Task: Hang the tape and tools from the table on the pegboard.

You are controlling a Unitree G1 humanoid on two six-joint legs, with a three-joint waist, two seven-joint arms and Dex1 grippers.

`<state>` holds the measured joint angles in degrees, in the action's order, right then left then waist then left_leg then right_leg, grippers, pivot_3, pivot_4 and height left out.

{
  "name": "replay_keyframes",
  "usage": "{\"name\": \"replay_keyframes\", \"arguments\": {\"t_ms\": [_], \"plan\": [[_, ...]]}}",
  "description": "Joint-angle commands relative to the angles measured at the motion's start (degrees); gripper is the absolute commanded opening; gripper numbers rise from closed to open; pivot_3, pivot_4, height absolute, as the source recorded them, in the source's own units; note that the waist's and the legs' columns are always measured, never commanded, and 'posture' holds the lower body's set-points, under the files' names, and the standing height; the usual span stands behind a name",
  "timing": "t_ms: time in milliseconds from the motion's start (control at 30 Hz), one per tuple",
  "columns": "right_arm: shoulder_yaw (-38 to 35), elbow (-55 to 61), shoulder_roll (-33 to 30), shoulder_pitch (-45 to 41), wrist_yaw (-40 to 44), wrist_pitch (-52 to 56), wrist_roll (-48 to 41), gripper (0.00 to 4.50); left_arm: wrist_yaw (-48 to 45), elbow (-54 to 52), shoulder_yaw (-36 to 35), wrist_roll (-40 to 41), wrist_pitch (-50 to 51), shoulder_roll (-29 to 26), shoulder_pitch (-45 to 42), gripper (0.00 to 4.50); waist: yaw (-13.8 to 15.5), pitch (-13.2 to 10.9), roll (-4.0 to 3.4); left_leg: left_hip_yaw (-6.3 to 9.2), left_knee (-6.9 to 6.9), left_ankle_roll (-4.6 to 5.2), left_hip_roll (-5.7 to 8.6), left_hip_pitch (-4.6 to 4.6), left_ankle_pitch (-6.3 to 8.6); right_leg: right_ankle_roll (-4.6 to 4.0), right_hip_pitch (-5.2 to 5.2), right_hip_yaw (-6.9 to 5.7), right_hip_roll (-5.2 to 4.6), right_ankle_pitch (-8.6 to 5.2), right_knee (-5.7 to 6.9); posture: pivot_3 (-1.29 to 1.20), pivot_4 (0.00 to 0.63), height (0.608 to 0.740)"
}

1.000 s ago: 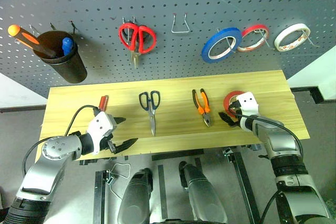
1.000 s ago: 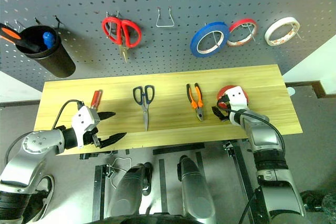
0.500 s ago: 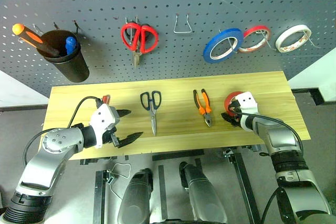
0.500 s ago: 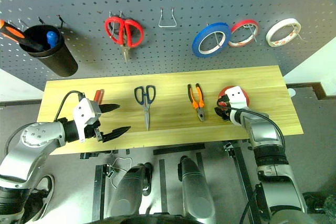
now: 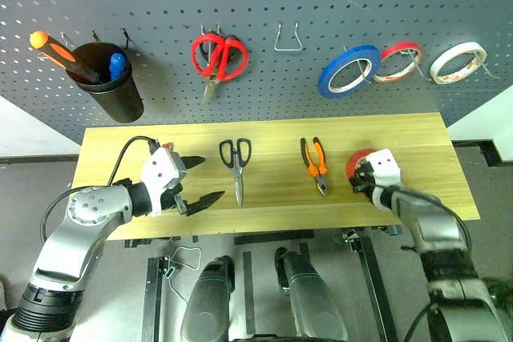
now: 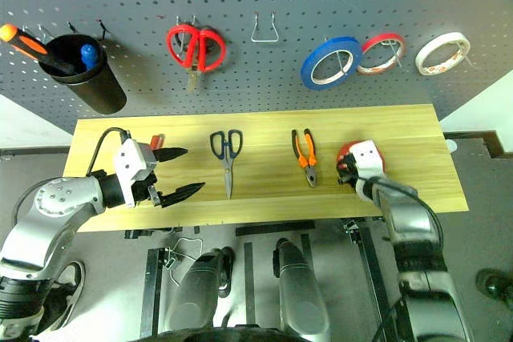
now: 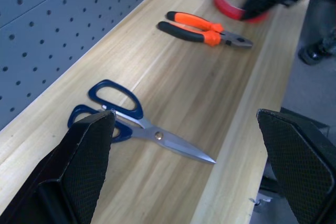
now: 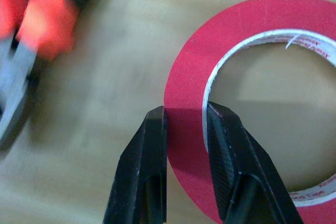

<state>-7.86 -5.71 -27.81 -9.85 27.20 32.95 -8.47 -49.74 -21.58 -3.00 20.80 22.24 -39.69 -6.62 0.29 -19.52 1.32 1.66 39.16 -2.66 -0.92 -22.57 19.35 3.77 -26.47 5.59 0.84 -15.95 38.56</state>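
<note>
While the right claw (image 8: 185, 116) is pinching the red tape (image 8: 252, 40) at the near right of the surface (image 5: 264, 214), its two black fingers are closing on the ring's wall, one outside the rim and one inside against the pale core. That grip is plain in the right wrist view, where the roll is lying flat on the wood; from the head views the white wrist housing is covering most of the roll, and just a red arc is peeking out beside it. At the near left, the left claw (image 5: 198, 179) is hovering over the front part of the surface with its fingers spread wide and nothing between them. The left wrist view is looking between those fingers along the wood. Tucked behind that claw, the slim red-handled tool (image 6: 156, 142) is showing as a short red tip. Farther along, the dark-handled scissors (image 5: 236, 167) are lying with blades toward the front edge, and the pliers (image 5: 314, 163) are resting between them and the tape, well apart from both. Beyond the surface, the pegboard (image 5: 264, 6) is carrying a black cup (image 5: 112, 90) of tools, red-handled scissors (image 5: 216, 60), an empty wire hook (image 5: 287, 38), and blue (image 5: 349, 70), red (image 5: 401, 62) and white rolls (image 5: 457, 62).
</note>
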Motion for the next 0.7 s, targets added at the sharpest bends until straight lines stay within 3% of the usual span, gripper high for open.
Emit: {"name": "replay_keyframes", "arguments": {"t_ms": [33,167,300,467,700], "plan": [[-5.4,13.8,1.0,6.9,-0.6,0.0,-4.3,0.69,0.0,-0.4,-0.3,1.0,-0.8,0.7,-1.0,4.50,-0.1,0.0,-0.01,-0.02,0.00,-0.01,0.01,-0.02,-0.01,0.01,0.00,0.00,-0.04,0.00,-0.02,0.10,0.321,0.740],[-13.7,28.8,3.1,16.4,0.8,-0.6,-12.7,0.69,-0.6,2.1,-0.3,1.4,-2.4,2.0,-3.9,4.50,0.0,0.0,-0.04,-0.04,0.02,-0.12,0.07,0.02,-0.07,0.08,0.05,-0.05,-0.12,0.05,-0.02,0.08,0.307,0.740],[-23.1,35.7,4.5,16.9,-1.0,-2.5,-20.7,0.69,-0.5,4.3,-1.2,3.7,-3.6,4.8,-8.3,4.50,-0.1,0.0,-0.04,0.01,0.06,-0.30,0.09,0.07,-0.17,0.16,0.18,-0.10,-0.12,0.18,-0.06,0.07,0.299,0.740],[-25.0,34.7,2.6,10.1,-2.8,-6.4,-21.8,0.69,-0.5,5.9,-1.4,5.1,-4.8,7.5,-11.4,4.50,-1.2,0.0,-0.03,-0.02,0.08,-0.34,0.13,0.12,-0.29,0.26,0.32,-0.09,-0.12,0.40,-0.21,0.06,0.298,0.740],[-22.5,24.4,1.1,2.1,-2.4,-11.4,-20.2,0.69,0.7,7.1,-1.1,4.2,-7.3,10.3,-12.6,4.50,-0.9,0.0,-0.03,-0.05,0.07,-0.54,0.10,0.08,-0.42,0.24,0.24,-0.11,-0.07,0.41,-0.21,0.07,0.299,0.740]]}}
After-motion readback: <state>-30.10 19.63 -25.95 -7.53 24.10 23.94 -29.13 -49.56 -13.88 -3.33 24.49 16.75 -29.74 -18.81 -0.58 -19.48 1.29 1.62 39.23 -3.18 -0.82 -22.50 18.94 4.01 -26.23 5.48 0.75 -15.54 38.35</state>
